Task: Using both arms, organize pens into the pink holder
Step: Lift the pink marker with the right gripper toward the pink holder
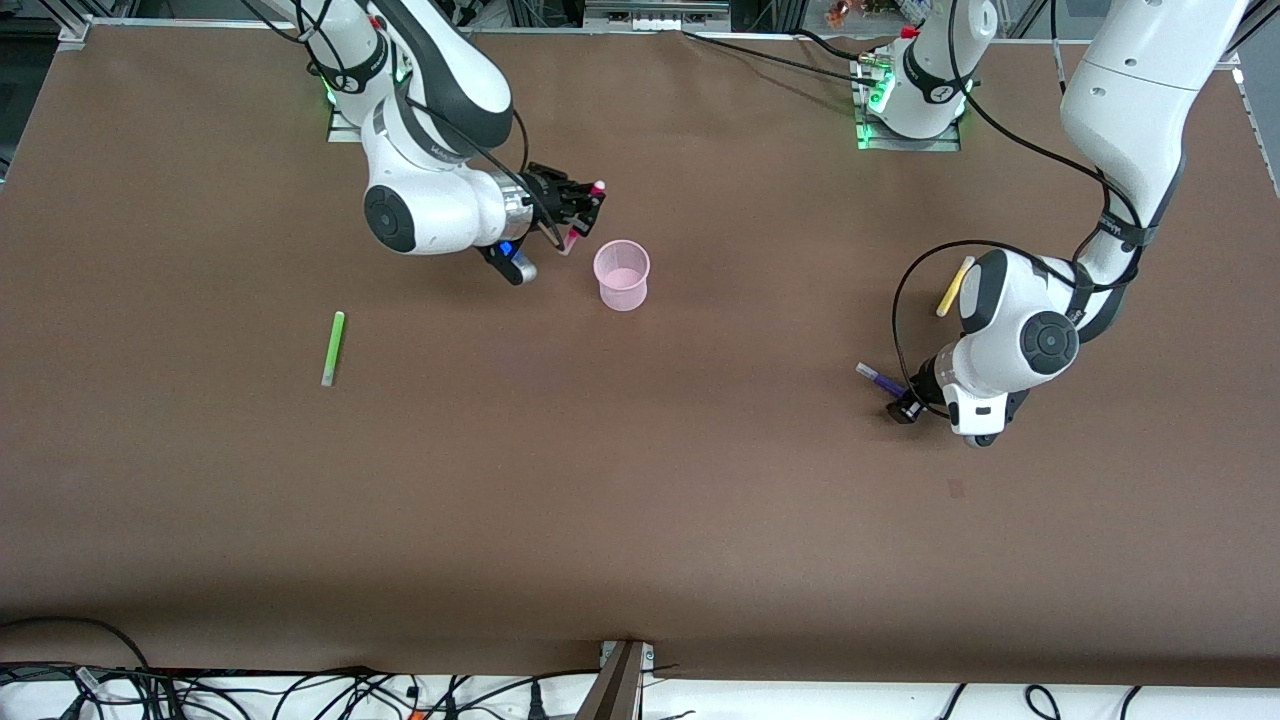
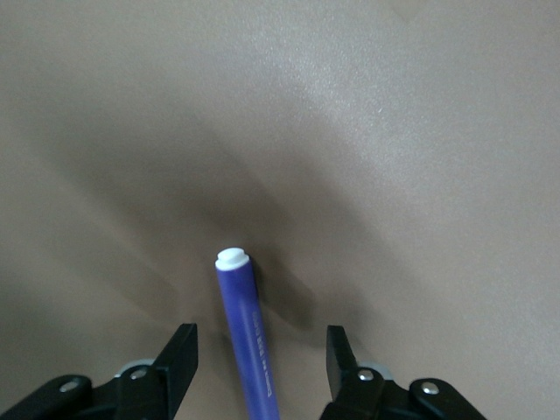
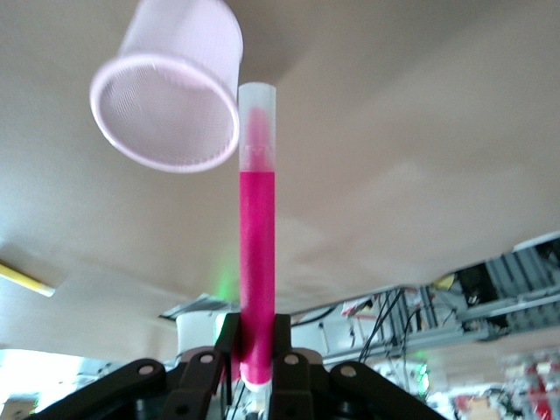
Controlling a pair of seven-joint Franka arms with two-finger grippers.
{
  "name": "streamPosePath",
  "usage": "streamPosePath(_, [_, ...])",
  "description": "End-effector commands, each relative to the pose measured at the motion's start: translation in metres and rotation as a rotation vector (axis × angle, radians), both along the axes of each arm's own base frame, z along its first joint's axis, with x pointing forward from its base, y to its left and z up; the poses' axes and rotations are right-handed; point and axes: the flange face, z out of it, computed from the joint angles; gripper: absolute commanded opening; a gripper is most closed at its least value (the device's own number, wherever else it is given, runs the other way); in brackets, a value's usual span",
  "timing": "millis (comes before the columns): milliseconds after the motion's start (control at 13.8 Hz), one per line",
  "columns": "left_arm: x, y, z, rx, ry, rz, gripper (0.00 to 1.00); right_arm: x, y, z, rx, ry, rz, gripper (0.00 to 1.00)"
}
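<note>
The pink holder [image 1: 621, 274] stands upright on the brown table; it also shows in the right wrist view [image 3: 166, 96]. My right gripper [image 1: 578, 212] [image 3: 255, 346] is shut on the magenta pen [image 1: 597, 188] [image 3: 257, 254] and holds it in the air right beside the holder's rim. My left gripper [image 1: 905, 405] [image 2: 260, 346] is open and low over the table, one finger on each side of the lying purple pen [image 1: 878, 378] [image 2: 241, 306], not touching it. The yellow pen [image 1: 954, 287] lies by the left arm. The lime green pen [image 1: 333, 348] lies toward the right arm's end.
The yellow pen also shows in the right wrist view [image 3: 26, 280]. The arm bases [image 1: 905, 110] stand along the table's back edge. Cables hang from both arms, and more run along the front edge [image 1: 300, 690]. A small dark mark [image 1: 956, 488] is on the table near the left arm.
</note>
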Motion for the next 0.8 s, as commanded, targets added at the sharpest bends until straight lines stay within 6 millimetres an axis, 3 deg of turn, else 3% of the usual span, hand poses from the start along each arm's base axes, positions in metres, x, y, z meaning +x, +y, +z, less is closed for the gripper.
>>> streamPosePath(0, [0.0, 0.003, -0.007, 0.016, -0.008, 0.002, 0.6, -0.011, 0.03, 0.008, 0.032, 0.04, -0.03, 0.0])
streamPosePath(218, [0.001, 0.005, -0.008, 0.017, -0.014, 0.003, 0.29, -0.006, 0.064, -0.001, 0.04, 0.038, -0.069, 0.0])
streamPosePath(435, [0.001, 0.006, -0.008, 0.036, -0.019, -0.022, 0.0, -0.001, 0.072, -0.017, 0.039, 0.023, -0.077, 0.0])
streamPosePath(725, [0.006, 0.005, 0.003, 0.038, -0.037, -0.019, 0.0, 0.003, 0.071, -0.039, 0.016, 0.006, -0.066, 0.0])
